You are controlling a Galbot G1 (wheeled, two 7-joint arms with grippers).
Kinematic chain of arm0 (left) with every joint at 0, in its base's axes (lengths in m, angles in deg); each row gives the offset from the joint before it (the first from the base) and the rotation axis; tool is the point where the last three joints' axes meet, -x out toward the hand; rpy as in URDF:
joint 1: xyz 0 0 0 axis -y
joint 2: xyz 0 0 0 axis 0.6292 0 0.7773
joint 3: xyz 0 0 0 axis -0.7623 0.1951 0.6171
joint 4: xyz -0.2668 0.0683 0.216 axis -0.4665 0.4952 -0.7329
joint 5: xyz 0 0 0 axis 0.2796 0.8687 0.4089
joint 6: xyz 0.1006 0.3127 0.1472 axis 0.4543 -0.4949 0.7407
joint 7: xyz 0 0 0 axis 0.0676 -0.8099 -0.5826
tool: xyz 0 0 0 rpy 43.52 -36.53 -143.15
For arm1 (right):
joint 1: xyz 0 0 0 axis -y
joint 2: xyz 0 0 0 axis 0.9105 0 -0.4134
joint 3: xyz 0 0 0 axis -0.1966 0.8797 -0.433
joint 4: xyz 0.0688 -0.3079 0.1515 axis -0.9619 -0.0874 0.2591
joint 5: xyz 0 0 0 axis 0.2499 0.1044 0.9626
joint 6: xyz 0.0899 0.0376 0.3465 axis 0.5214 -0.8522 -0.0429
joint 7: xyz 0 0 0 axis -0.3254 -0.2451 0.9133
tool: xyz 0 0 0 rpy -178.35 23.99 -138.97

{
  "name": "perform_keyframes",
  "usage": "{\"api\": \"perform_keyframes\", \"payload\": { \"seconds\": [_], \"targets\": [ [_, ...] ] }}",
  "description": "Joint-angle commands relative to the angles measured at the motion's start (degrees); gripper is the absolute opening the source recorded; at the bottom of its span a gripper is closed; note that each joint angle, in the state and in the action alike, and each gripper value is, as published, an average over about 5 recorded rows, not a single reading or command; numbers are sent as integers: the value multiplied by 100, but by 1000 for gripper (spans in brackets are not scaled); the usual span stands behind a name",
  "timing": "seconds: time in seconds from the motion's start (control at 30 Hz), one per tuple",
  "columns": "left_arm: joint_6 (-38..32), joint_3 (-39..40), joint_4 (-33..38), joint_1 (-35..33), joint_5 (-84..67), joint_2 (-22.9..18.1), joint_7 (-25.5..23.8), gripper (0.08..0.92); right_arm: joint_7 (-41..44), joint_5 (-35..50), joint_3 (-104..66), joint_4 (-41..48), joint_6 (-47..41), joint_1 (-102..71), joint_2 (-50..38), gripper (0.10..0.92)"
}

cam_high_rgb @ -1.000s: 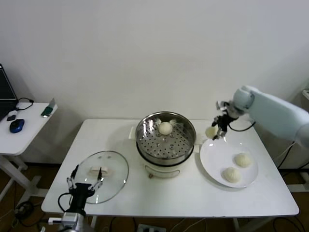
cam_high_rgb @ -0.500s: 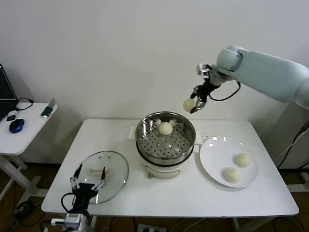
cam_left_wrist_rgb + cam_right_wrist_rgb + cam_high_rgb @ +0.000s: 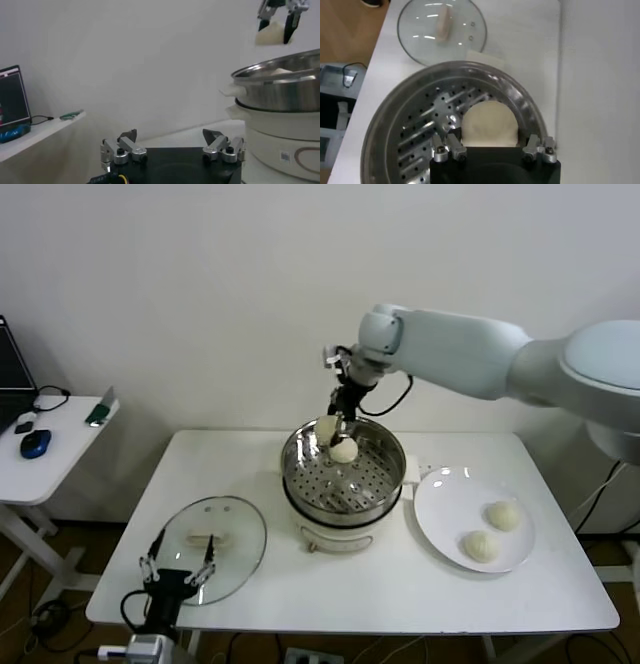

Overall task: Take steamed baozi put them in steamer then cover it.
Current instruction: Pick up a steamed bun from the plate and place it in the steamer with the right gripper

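Head view: right claw [image 3: 331, 424] grips a baozi [image 3: 326, 430] above the steamer [image 3: 343, 474].

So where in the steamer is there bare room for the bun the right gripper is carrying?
The steamer has one baozi at its far side. The near and left perforated floor is bare. The right gripper holds its bun above the far-left rim, crowding that baozi.

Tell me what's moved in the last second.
The right claw carried its baozi from beside the plate up and across to the steamer, near the bun already inside. Unchanged: two buns on the plate, the cover on the table, the left claw open by it.
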Motion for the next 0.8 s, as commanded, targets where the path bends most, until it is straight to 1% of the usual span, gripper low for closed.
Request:
{"api": "perform_keyframes", "payload": {
  "seconds": [0.03,0.43,0.53,0.7,0.8],
  "targets": [
    [17,17,4,-17,-18,36,-1,823,-160,21,218,36,-63,-502,500,710],
    [12,27,-96,45,-25,49,-2,823,-278,-165,180,243,-62,-899,586,714],
    [26,36,-83,43,-28,46,-9,823,-300,-189,156,295,-65,-935,611,733],
    [36,49,-73,47,-29,42,-9,823,-346,-204,89,274,-83,-904,556,801],
    [32,41,-89,53,-31,54,-2,823,-339,-196,18,191,-83,-770,431,819]
  ]
}}
